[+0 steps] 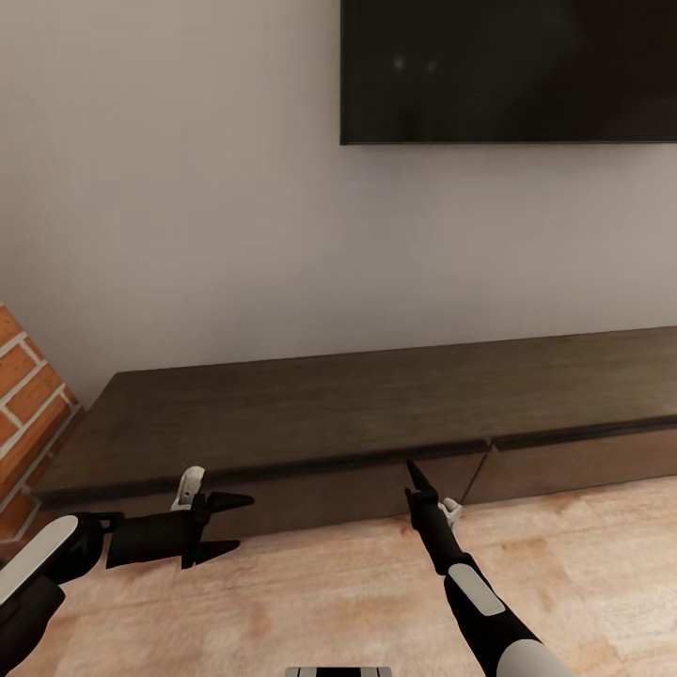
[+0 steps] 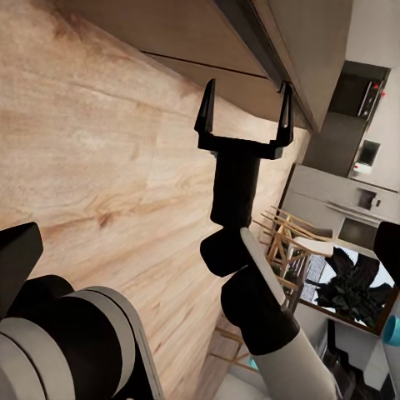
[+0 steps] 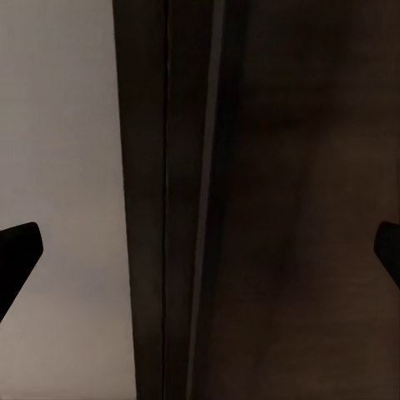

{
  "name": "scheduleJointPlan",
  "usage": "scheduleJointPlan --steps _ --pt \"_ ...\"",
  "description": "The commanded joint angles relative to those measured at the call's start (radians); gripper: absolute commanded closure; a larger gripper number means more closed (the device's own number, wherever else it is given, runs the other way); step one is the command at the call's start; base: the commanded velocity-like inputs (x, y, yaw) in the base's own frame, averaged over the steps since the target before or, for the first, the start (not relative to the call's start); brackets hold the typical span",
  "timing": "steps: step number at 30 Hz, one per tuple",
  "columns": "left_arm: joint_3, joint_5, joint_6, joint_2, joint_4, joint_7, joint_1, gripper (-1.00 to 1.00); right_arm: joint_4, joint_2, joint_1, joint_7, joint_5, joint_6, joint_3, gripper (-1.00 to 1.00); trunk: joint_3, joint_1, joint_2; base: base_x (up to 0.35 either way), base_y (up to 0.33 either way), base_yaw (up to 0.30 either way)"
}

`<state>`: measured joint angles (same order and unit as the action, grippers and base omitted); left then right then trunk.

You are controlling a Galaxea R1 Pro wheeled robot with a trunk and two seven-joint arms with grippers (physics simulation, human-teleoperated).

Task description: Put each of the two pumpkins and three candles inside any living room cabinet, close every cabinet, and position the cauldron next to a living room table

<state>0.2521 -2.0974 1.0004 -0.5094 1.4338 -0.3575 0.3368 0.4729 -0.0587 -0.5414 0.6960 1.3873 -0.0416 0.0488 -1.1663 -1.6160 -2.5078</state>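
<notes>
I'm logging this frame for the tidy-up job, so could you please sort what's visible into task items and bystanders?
Task items:
cabinet, both fronts shut
left pincer, open
right pincer, open, at the cabinet front

Bystanders:
wall screen
brick fireplace edge
wooden floor

A home living room: wall-mounted television (image 1: pixel 508 70), low cabinet (image 1: pixel 376 414), wooden floor (image 1: pixel 329 592).

The cabinet (image 1: pixel 357 423), a long, low dark-brown unit with two flat handle-less fronts shut under its slab top, stands against the wall (image 1: pixel 188 207).
</notes>
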Motion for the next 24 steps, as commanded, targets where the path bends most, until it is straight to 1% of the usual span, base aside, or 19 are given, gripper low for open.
scheduleJointPlan --steps 1,6,15,24 --pt "0.001 -0.010 0.000 0.000 0.000 -0.009 0.001 -1.00 -0.001 0.000 0.000 0.003 0.010 -0.004 0.003 -1.00 -0.001 0.000 0.000 0.025 0.000 0.000" --pt "0.001 -0.010 0.000 0.000 0.000 -0.009 0.001 -1.00 0.000 0.000 -0.001 0.003 0.009 -0.003 0.004 -1.00 -0.001 0.000 0.000 0.086 0.000 0.000" --pt "0.001 -0.010 0.000 0.000 -0.001 -0.009 0.001 -1.00 0.000 0.000 0.000 0.003 0.009 -0.004 0.004 -1.00 -0.001 0.000 0.000 0.012 0.000 0.000" --pt "-0.001 -0.011 0.000 -0.001 0.000 -0.008 0.001 -1.00 0.000 0.000 -0.001 0.003 0.009 -0.004 0.004 -1.00 -0.001 0.000 0.000 0.050 0.000 0.000"
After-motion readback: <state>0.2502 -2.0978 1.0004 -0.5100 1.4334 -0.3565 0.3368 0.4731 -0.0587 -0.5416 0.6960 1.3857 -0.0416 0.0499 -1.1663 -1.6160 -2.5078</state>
